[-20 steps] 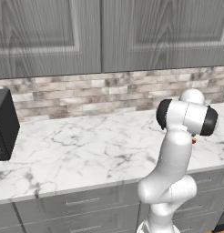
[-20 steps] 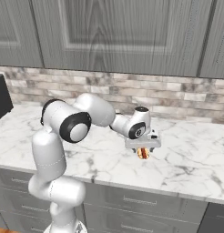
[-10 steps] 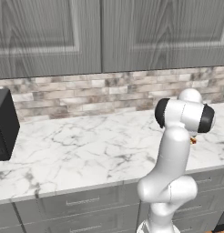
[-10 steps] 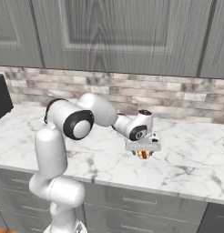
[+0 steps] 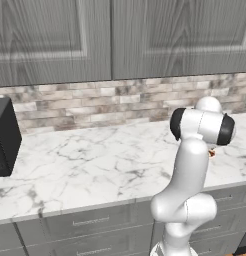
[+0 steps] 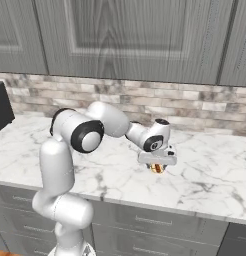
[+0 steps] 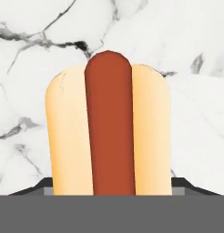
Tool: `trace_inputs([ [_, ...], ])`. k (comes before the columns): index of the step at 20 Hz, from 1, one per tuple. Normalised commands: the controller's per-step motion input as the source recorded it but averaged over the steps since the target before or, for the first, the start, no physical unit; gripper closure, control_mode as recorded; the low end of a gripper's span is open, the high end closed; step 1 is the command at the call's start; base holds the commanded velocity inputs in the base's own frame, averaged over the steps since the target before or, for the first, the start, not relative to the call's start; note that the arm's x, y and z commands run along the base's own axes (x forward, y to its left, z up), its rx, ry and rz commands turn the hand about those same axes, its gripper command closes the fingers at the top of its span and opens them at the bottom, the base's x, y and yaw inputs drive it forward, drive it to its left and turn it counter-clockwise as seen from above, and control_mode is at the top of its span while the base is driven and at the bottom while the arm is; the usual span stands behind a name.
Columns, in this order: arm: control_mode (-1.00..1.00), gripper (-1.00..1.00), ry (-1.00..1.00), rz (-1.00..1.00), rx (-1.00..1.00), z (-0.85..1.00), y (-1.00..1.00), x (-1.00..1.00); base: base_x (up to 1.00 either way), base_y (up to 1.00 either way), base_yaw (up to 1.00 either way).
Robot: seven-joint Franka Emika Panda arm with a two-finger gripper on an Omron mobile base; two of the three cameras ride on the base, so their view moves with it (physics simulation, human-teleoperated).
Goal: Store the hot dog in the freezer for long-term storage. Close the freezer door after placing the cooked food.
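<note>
Around middle of counter's depth: arm reaching low, gripper (image 6: 156, 167) pointing down.
Fingers: pinching hot dog (image 7: 108, 127).
Left end: black microwave (image 5: 5, 136).

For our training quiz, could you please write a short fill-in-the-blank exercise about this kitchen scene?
1. The hot dog lies on a white ____ counter.
2. The end effector hangs directly ____ the hot dog.
3. The sausage in the bun is ____ in colour.

Missing words: marble; above; red
</note>
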Motion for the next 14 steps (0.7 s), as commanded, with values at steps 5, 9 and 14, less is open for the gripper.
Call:
trace_inputs([
  [5,-1.0,1.0,-0.04,-0.28,-0.01,0.1,0.71,-0.14,0.0,0.0,0.0],
  [9,-1.0,1.0,0.0,-0.38,-0.11,0.24,0.83,-0.03,0.0,0.0,0.0],
  [14,-1.0,1.0,0.0,-0.3,-0.11,0.33,0.86,-0.3,0.0,0.0,0.0],
])
